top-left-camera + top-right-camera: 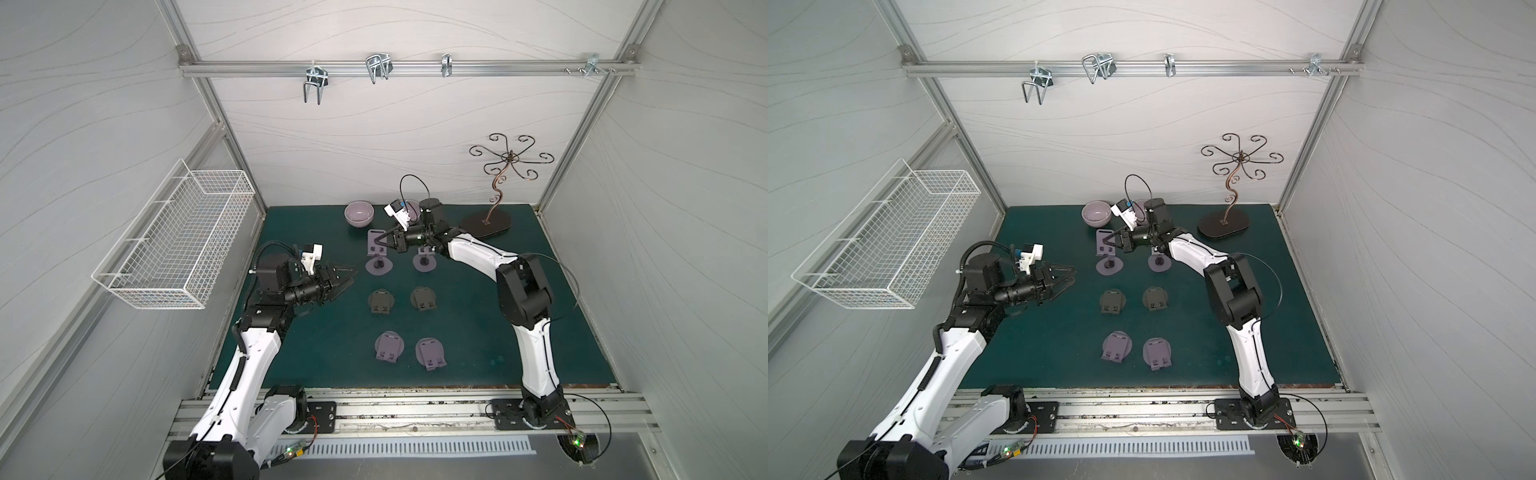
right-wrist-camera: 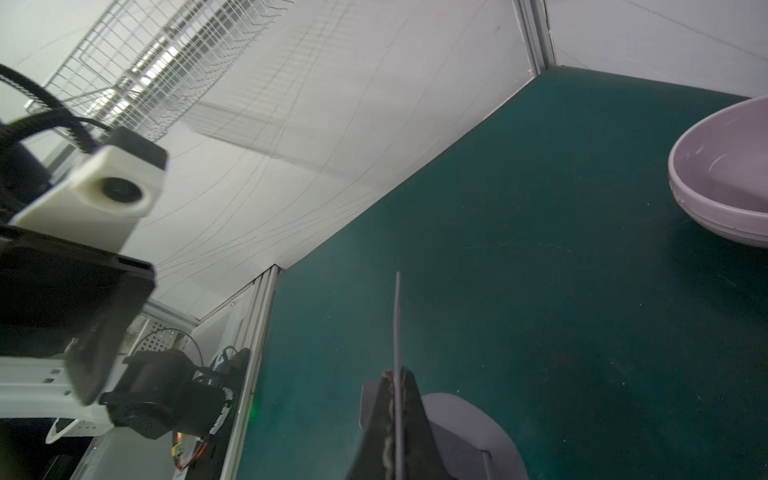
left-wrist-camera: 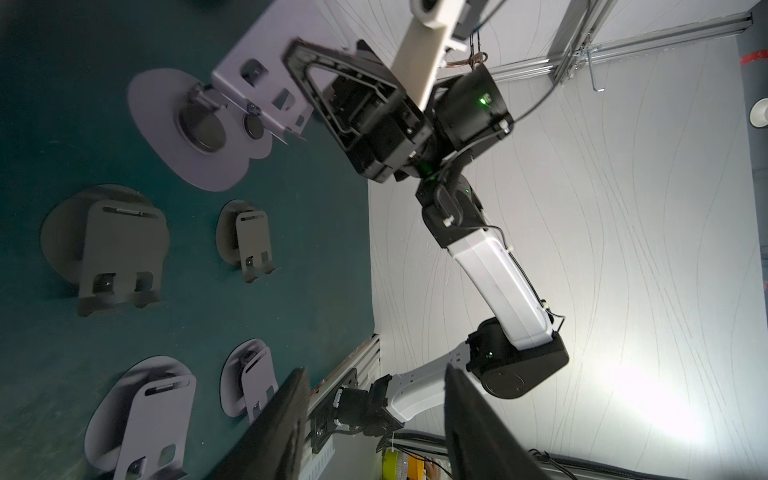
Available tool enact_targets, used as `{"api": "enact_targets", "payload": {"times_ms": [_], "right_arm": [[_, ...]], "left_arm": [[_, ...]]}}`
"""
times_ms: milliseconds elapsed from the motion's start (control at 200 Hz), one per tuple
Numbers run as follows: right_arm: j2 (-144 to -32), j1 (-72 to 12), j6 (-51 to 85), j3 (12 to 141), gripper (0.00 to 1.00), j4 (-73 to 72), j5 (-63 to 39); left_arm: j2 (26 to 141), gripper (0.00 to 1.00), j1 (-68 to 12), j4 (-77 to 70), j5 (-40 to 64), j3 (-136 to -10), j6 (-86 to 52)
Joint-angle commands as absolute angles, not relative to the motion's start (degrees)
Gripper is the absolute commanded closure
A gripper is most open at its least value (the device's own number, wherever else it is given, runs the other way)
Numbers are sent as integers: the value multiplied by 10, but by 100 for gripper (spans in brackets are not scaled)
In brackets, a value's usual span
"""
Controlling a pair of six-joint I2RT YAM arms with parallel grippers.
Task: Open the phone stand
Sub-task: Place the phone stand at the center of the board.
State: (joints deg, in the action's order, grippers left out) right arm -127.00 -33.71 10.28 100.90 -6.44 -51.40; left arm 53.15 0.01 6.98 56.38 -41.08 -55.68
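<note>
The right gripper (image 1: 381,240) pinches the far-left stand (image 1: 374,249) by the edge of its raised plate, likely to swing it open off its base. The left gripper (image 1: 349,277) hovers spread and empty at the left, clear of the work. The green mat (image 1: 457,332) is enclosed by pale walls (image 1: 374,145), with a bowl (image 1: 359,214) at the far edge.

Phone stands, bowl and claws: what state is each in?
Back left stand: open, plate raised.
Back right stand: seems open, partly hidden.
Left dark stand: folded flat.
Right dark stand: folded flat.
Front left stand: folded flat.
Front right stand: folded flat.
Bowl: upright, empty.
Left gripper: open, empty.
Right gripper: shut on back left stand.
</note>
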Motion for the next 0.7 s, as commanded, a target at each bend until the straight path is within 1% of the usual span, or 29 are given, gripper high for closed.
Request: {"api": "enact_targets", "payload": {"times_ms": [0, 205, 450, 695], "right_arm": [[-1315, -335, 60, 1077, 100, 2, -531], [-1382, -333, -4, 1179, 100, 127, -507], [-1445, -333, -40, 1271, 100, 203, -477], [-1486, -325, -58, 1331, 100, 226, -457]], "left_arm": [[524, 45, 2, 14, 577, -406, -573], [529, 45, 2, -8, 577, -391, -582], [533, 45, 2, -24, 573, -378, -590], [535, 45, 2, -29, 573, -377, -592]]}}
